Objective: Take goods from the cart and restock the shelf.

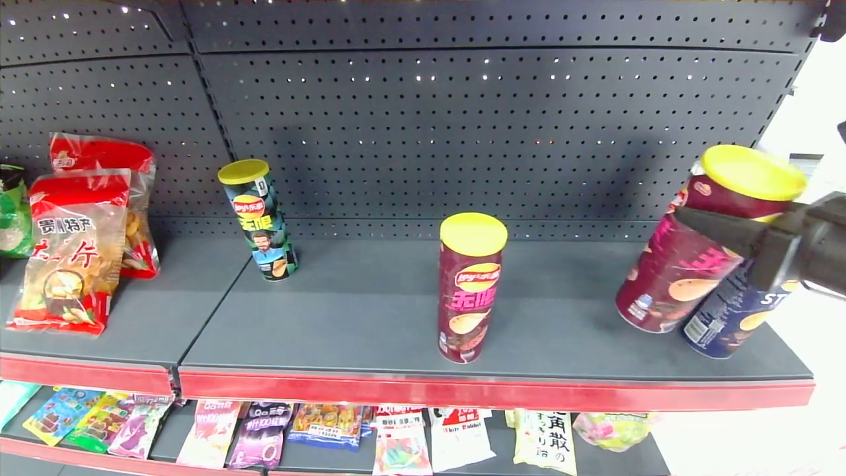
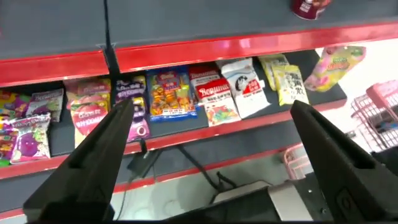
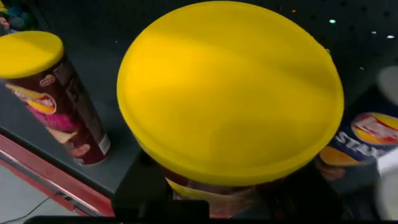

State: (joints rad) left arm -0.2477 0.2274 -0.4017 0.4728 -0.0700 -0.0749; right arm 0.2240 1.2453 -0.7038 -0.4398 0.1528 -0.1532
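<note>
My right gripper [image 1: 724, 228] is shut on a maroon chip can with a yellow lid [image 1: 681, 264], held tilted low over the right end of the grey shelf [image 1: 370, 330]. In the right wrist view its lid [image 3: 230, 87] sits above the gripper [image 3: 230, 202]. A dark blue can [image 1: 727, 317] stands right beside it, also seen in the right wrist view [image 3: 367, 134]. A second maroon can [image 1: 469, 287] stands upright mid-shelf near the front edge. Further back on the left is a teal can [image 1: 259, 221]. My left gripper [image 2: 211, 162] hangs open and empty before the lower shelf.
Red snack bags [image 1: 73, 251] lean at the shelf's left end. The perforated back panel [image 1: 462, 132] closes the rear. Several snack packets [image 2: 205, 93] line the lower shelf. A pink cart [image 2: 379, 106] stands off to one side in the left wrist view.
</note>
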